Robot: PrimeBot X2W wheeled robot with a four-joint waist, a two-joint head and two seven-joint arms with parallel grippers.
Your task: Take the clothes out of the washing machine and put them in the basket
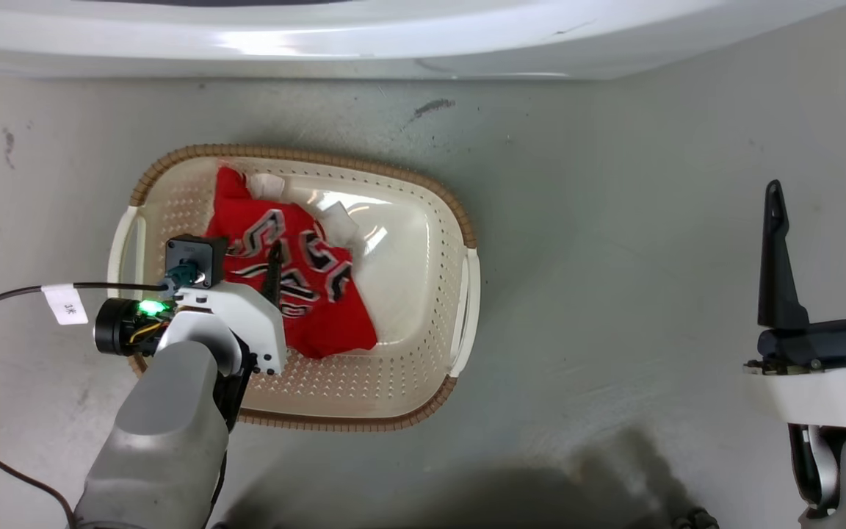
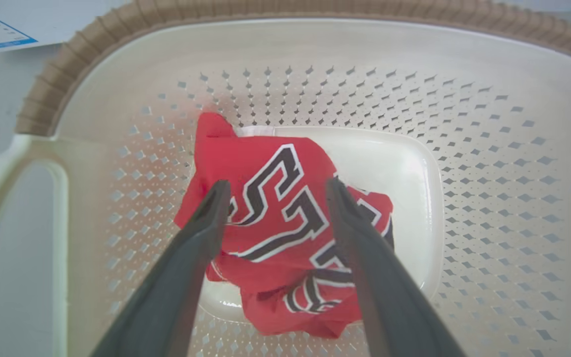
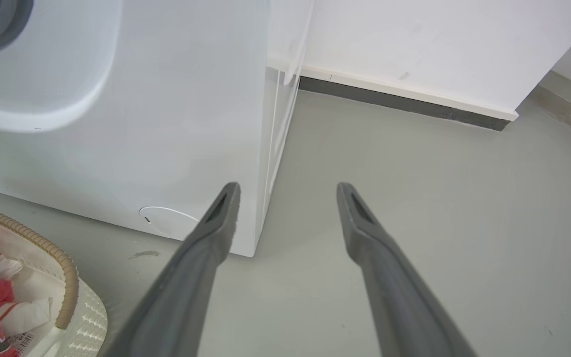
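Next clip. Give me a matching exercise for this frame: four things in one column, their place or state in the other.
Things:
1. red jersey
2. basket
3. left end effector
4. right end effector

Places or states:
A. open over bare floor
B. on the floor before the washing machine
C. lying in the basket
D. open, over the jersey

Pairs: 1-C; 2-B; 3-D; 4-A

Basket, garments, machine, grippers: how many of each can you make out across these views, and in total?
red jersey: 1
basket: 1
washing machine: 1
grippers: 2, left gripper and right gripper
Total: 5
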